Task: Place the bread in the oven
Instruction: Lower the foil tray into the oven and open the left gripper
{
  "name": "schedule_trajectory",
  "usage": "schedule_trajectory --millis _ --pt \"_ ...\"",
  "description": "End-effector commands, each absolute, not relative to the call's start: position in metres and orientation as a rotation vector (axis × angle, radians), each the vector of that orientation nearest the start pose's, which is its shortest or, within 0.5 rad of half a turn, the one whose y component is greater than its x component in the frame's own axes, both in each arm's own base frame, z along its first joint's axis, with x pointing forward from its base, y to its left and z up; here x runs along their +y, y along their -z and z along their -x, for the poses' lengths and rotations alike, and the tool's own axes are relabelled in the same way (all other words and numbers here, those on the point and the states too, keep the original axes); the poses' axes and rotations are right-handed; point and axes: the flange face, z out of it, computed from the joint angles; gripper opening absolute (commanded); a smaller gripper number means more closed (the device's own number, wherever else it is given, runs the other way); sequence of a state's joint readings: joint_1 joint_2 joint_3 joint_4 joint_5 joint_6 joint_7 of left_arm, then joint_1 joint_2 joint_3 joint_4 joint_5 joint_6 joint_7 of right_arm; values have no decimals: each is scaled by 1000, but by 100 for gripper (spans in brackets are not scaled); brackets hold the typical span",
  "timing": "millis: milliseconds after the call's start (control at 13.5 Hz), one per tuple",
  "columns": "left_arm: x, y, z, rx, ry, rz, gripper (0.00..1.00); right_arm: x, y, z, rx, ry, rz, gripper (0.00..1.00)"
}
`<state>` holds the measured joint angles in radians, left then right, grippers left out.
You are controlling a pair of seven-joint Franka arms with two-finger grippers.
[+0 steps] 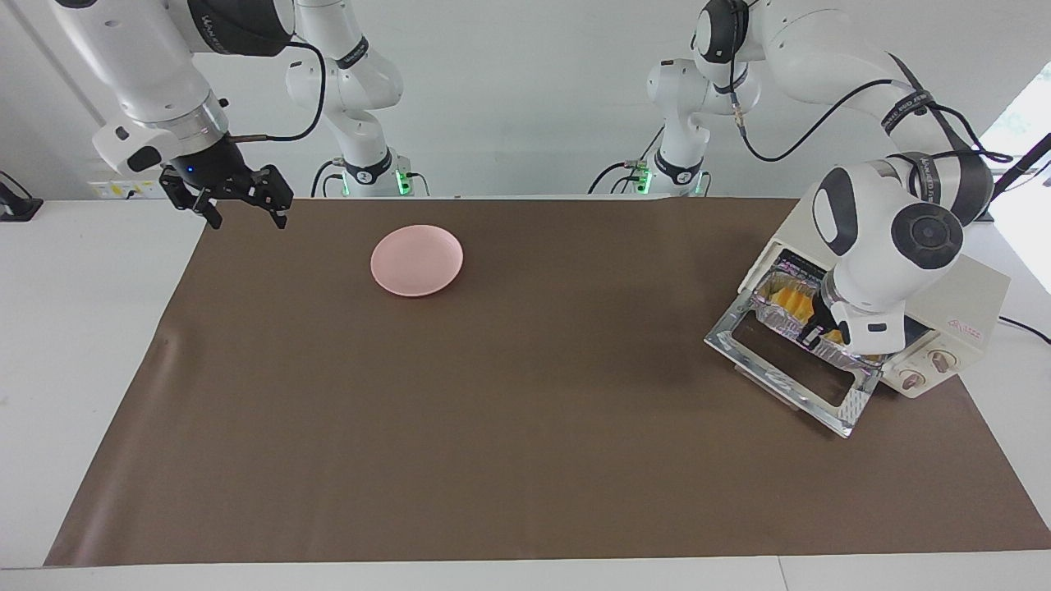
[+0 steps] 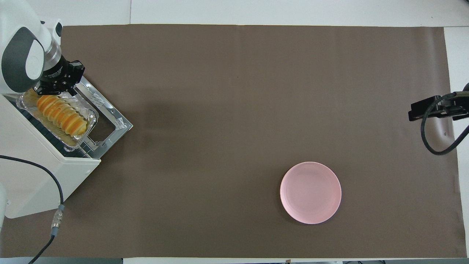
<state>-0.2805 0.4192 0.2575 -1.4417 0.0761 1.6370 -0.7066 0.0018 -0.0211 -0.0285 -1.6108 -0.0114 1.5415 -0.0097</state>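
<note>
Foil tray (image 2: 78, 136), one, carrying one bread (image 2: 60, 116) at one oven (image 2: 40, 172); left gripper (image 1: 813, 335) pinches its rim, right gripper (image 1: 243, 215) hangs wide.

A golden-yellow ridged loaf of bread (image 2: 61, 116), orange along its segmented top, lies in a silver crinkled foil tray (image 2: 89, 119). The boxy countertop oven (image 2: 33, 172) is cream-white, with a shiny chrome-framed glass door (image 1: 788, 386) and a dark wire rack. A round plate (image 2: 310, 192) is plain pale pink. A flat matte brown mat (image 2: 234, 110), unpatterned, covers the white bench (image 1: 82, 279). Both arms are glossy white with dark grey joints, and each end effector, the left end effector (image 2: 58, 77) and the right end effector (image 1: 240, 205), is black.
</note>
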Motion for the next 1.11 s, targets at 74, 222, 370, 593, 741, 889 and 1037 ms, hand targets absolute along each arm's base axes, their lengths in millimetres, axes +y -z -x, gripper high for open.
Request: schedule_trajectory --millis 74,222,370,593,741,889,1037 --pt "-16 -429 -635 -952 -186 2769 0 -19 -614 -540 -4 -105 3157 100" --pt "-7 -424 -634 -943 -196 2762 0 -18 -614 -540 -7 -105 3157 100" --pt "-4 -418 -634 -947 -208 2755 0 -19 -614 -540 -4 -105 3157 100" --pt "-3 -400 -632 -939 -250 2737 0 -19 -614 -540 -4 -105 3157 100" --pt "2 -393 -632 -929 -259 2717 0 -19 -614 -540 -4 -105 3157 100" --pt "5 -393 -631 -904 -261 2699 0 -18 -614 -540 -7 -105 3157 100" --pt "9 -393 -630 -893 -270 2701 0 -18 -614 -540 -7 -105 3157 100"
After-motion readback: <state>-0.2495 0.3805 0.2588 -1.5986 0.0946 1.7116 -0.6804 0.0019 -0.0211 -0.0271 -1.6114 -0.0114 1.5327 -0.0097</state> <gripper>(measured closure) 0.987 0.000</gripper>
